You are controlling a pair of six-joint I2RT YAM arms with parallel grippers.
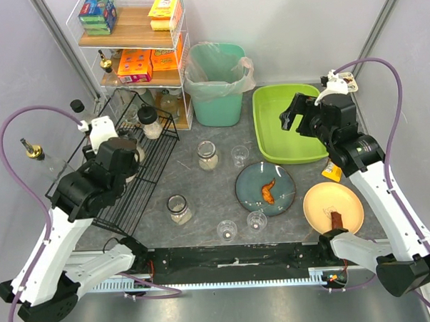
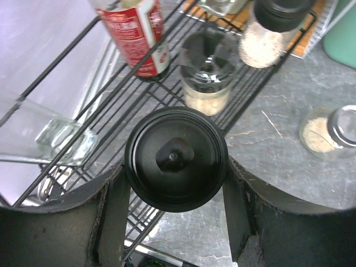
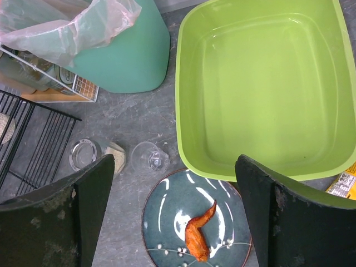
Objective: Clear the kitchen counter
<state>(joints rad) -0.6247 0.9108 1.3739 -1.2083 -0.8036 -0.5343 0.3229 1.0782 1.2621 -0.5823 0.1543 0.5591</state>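
Barely started, I judge. Kitchen counter (image 1: 202, 186) fills mid-view, crowded:
- 2 small glasses (image 1: 226, 230) at 6
- jar (image 1: 178, 209) at 7
- yellow plate (image 1: 349, 211) and blue plate (image 1: 250, 191) at 4
- far jar (image 1: 207, 155) toward 12

Green tub (image 1: 292, 140) at 2, empty. My right gripper (image 3: 190, 211): fingers wide apart, nothing held. My left gripper (image 2: 175, 194): clamped on black-lidded jar (image 2: 176, 158) over wire rack (image 1: 141, 185) at 9.

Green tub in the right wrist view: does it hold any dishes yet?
No, the green tub shows only a bare floor; the blue plate with orange food sits outside it on the counter.
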